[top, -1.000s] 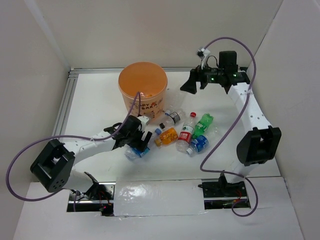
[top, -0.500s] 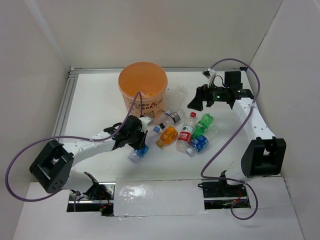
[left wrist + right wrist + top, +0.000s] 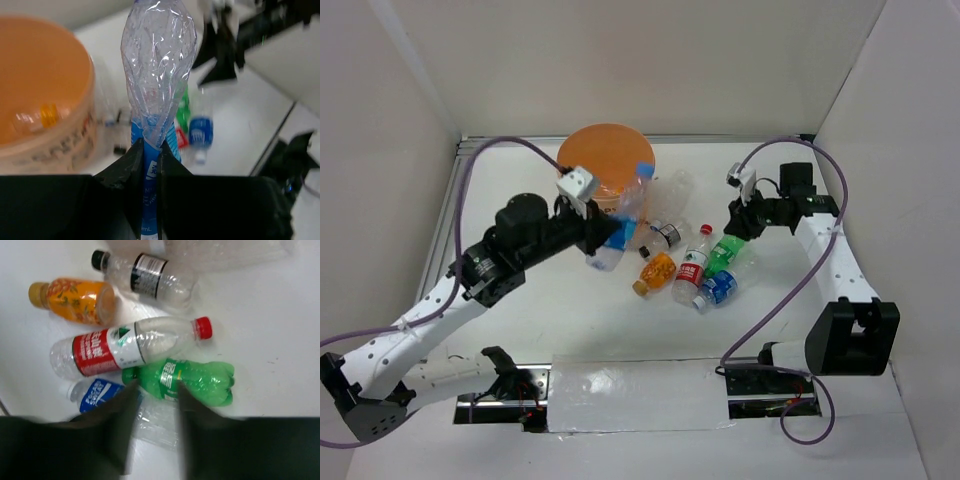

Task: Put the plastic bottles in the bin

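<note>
My left gripper is shut on a crumpled clear bottle with a blue label and holds it in the air beside the orange bin. On the table lie a green bottle, a red-and-white labelled one, an orange one, a dark-labelled one and a blue-labelled one. My right gripper hovers over the green bottle, its blurred fingers apart.
The clear body of the blue-labelled bottle lies just below the green one, in the gap between my right fingers. A clear bottle rests beside the bin. White walls close in the table on the left, back and right.
My left gripper closed on the blue-labelled bottle on the table and lifted it up to the bin. My right arm swung down from the back towards the green bottle.
</note>
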You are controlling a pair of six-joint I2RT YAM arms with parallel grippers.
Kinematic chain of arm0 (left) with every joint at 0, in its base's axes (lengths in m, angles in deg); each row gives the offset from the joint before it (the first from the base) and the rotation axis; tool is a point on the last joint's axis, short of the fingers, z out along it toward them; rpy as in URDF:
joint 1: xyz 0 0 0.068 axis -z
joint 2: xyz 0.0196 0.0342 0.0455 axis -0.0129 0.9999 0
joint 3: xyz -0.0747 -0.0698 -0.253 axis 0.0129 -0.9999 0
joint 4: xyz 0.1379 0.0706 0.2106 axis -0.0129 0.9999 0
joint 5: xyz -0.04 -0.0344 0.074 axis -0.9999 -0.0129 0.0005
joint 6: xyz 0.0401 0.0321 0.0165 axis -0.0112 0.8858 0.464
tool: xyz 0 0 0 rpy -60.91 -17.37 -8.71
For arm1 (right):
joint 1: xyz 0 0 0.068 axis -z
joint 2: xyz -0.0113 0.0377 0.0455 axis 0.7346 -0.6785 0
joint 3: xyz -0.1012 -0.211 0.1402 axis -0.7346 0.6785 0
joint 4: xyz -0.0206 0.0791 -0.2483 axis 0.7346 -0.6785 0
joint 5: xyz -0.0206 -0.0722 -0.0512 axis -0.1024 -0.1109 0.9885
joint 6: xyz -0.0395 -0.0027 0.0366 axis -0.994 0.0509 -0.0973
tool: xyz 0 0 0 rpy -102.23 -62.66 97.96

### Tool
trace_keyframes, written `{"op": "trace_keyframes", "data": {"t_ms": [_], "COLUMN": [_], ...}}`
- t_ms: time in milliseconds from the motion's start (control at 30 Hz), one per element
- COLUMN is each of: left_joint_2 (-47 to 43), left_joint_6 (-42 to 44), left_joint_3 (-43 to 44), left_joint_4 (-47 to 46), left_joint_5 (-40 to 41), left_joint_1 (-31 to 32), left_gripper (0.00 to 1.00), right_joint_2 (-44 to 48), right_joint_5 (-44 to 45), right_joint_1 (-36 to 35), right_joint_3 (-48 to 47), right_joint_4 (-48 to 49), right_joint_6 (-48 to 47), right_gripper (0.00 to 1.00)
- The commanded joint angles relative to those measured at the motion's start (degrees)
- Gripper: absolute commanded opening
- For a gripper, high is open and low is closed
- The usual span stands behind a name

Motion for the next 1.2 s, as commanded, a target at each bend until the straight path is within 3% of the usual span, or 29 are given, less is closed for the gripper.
{"op": "trace_keyframes", "data": {"t_ms": [0,67,100,167,200,300,400,433,500,567,633,700,867,967,1000,1167], "left_joint_2": [4.16,7.15,9.0,15.93,18.48,26.67,29.32,30.19,32.9,35.54,37.31,37.32,28.98,18.2,18.16,3.78], "left_joint_6": [0.78,0.79,0.79,-0.35,-0.36,-3.17,-6.24,-6.77,-6.77,-6.77,-6.77,-5.64,2.69,8.32,9.04,6.68], "left_joint_3": [5.26,7.8,9.12,14.28,16.32,22.57,23.9,23.9,26.35,29.25,31.55,31.03,24.44,13.41,13.36,-7.36], "left_joint_4": [-9.66,-16.41,-17.75,-18.73,-17.52,-14.96,-16.44,-17.15,-17.16,-11.4,-8.11,-7.22,-12.66,-15.91,-15.92,-17.86], "left_joint_5": [8.28,13.46,18.01,23.74,28.12,34.9,36.33,36.33,37.55,37.56,37.56,38.27,33.44,22.76,22.71,14.1], "left_joint_1": [0.09,-1.14,-1.67,-3.51,-4.3,-6.85,-8.78,-8.79,-10.1,-10.63,-10.64,-10.64,-8.88,-4.24,-3.44,1.31], "left_gripper": [0.0,0.0,0.0,0.0,0.0,0.06,0.13,0.26,0.35,0.56,0.69,0.96,0.99,0.97,0.97,0.94], "right_joint_2": [4.45,8.21,9.72,13.93,15.08,17.38,16.69,16.68,16.06,15.54,13.7,10.81,7.71,6.31,6.31,4.2], "right_joint_5": [-0.86,-3.76,-4.81,-6.31,-6.32,-4.3,-2.27,-2.27,-1.48,-0.18,0.62,1.93,5.89,10.37,11.08,15.04], "right_joint_1": [1.01,2.94,2.95,2.95,2.95,-0.04,-1.19,-1.19,-1.19,-1.71,-3.12,-4.69,-8.74,-11.9,-11.91,-13.23], "right_joint_3": [2.27,5.96,7.36,11.58,12.9,15.55,16.16,16.69,17.56,18.62,19.33,19.33,20.55,24.85,25.56,30.31], "right_joint_4": [-10.13,-14.16,-14.71,-15.24,-15.24,-12.7,-14.53,-14.54,-13.32,-11.65,-11.11,-13.11,-9.98,-4.45,-4.43,2.59], "right_joint_6": [-26.75,-37.16,-45.21,-51.85,-56.24,-57.25,-59.7,-61.45,-61.47,-62.16,-63.04,-65.58,-66.74,-66.74,-66.74,-66.13], "right_gripper": [0.61,0.73,0.85,0.95,0.98,1.0,1.0,1.0,1.0,1.0,1.0,1.0,0.99,0.96,0.96,0.89]}}
